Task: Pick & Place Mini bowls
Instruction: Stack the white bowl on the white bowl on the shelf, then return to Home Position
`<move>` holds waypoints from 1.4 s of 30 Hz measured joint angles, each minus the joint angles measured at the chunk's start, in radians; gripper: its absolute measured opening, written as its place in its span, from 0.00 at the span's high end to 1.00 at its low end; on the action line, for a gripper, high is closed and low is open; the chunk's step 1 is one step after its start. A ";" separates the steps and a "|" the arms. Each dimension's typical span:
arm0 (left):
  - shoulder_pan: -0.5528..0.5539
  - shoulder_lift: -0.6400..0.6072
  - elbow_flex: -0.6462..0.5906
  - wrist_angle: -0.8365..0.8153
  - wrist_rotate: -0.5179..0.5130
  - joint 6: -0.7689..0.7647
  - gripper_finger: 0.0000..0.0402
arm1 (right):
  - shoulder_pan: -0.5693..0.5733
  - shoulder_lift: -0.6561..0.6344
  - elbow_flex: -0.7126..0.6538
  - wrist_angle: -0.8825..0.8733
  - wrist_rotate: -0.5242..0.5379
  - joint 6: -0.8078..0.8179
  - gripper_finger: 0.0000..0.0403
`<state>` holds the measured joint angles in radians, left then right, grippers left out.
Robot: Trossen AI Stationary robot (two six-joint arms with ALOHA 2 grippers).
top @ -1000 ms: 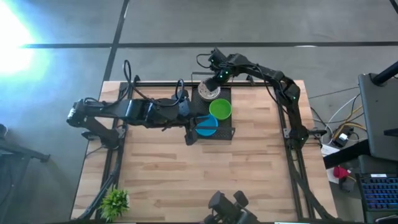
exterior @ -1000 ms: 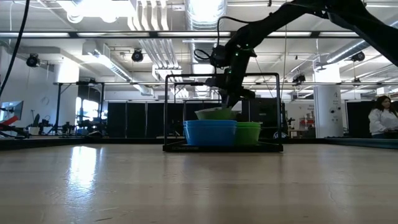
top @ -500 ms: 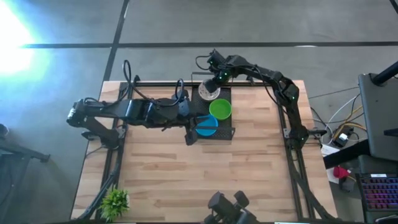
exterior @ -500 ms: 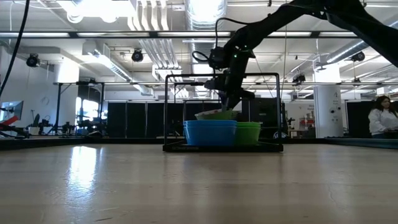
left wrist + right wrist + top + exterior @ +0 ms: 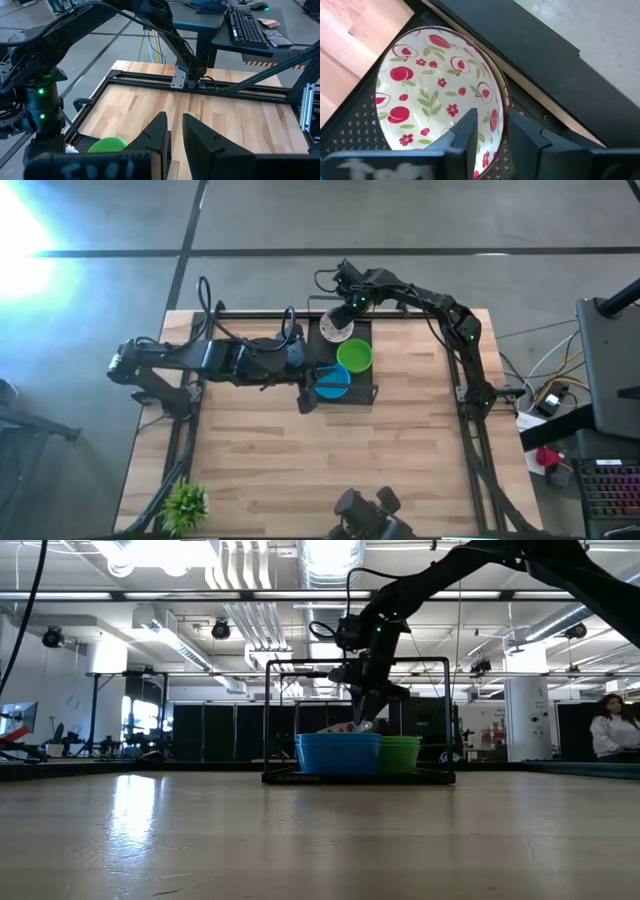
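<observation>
**Near edge of the desk (image 5: 300,470).** A small potted plant (image 5: 185,505) stands at the near left corner, well apart from the work area.

**Black tray (image 5: 368,392), far centre of the desk.**
- The blue bowl (image 5: 334,383) sits at the tray's near end.
- The left hand (image 5: 305,398) is held high above the desk, just left of the blue bowl as seen from above. Its arm reaches in high across the desk from the left.
- In the left wrist view the left hand (image 5: 175,142) has its fingers narrowly parted, with nothing between them.
- The green bowl (image 5: 354,356) is just behind the blue one. In the low view the two stand side by side, touching or nearly so.

**Far end of the tray.**
- The white floral bowl (image 5: 333,330) rests here, behind the other two.
- In the low view only a tilted edge of it shows above the blue rim.
- The right hand (image 5: 341,316) hangs directly over the floral bowl, its arm arching in from the right rear.
- In the right wrist view the right hand (image 5: 492,135) straddles the bowl's rim: one finger is inside the bowl, the other outside.
- The fingers are moderately parted, with clearance visible either side of the rim. No grip is observed.

**Beyond the desk.** A person (image 5: 610,730) is at the far right of the room.
</observation>
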<state>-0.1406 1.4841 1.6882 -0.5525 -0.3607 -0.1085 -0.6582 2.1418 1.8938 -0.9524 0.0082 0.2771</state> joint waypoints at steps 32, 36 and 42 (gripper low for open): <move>0.031 -0.109 0.000 -0.016 -0.039 0.008 0.99 | 0.149 -0.386 0.029 -0.177 -0.016 -0.178 0.98; 0.051 -0.149 -0.006 -0.032 -0.032 0.056 1.00 | 0.230 -0.511 0.000 -0.176 -0.034 -0.236 0.98; 0.098 -0.207 -0.013 -0.072 0.071 0.119 1.00 | 0.372 -0.684 -0.041 -0.172 -0.157 -0.258 0.98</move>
<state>-0.0426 1.2767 1.6749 -0.6243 -0.2893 0.0108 -0.2863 1.4580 1.8532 -1.1240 -0.1490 0.0195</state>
